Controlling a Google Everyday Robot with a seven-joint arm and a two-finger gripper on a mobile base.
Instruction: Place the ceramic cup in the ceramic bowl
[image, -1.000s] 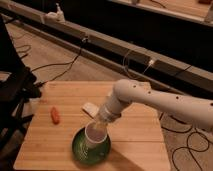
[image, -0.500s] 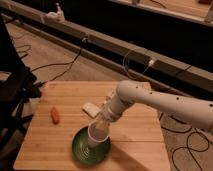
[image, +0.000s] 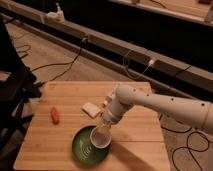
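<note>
A light wooden table (image: 135, 140) fills the lower part of the view, with dark cables trailing over the floor behind it. The white robot arm (image: 165, 105) reaches in from the right and bends down toward the table's front edge. The ceramic bowl (image: 82, 150), dark green with swirl rings inside, sits near the front edge, left of centre. The gripper (image: 103, 125) hangs at the end of the arm, above the bowl's right rim, and is open just above the ceramic cup (image: 100, 136). The cup is tilted, its open mouth facing the camera, over the right part of the bowl; whether it touches the bowl cannot be told. Compared with half a second ago, the cup sits slightly lower and closer to the bowl, and the bowl has not moved. A flat white packet (image: 91, 109) lies just left of the arm's wrist, and a small orange-red object (image: 55, 114) lies well to the left, both where they were.
</note>
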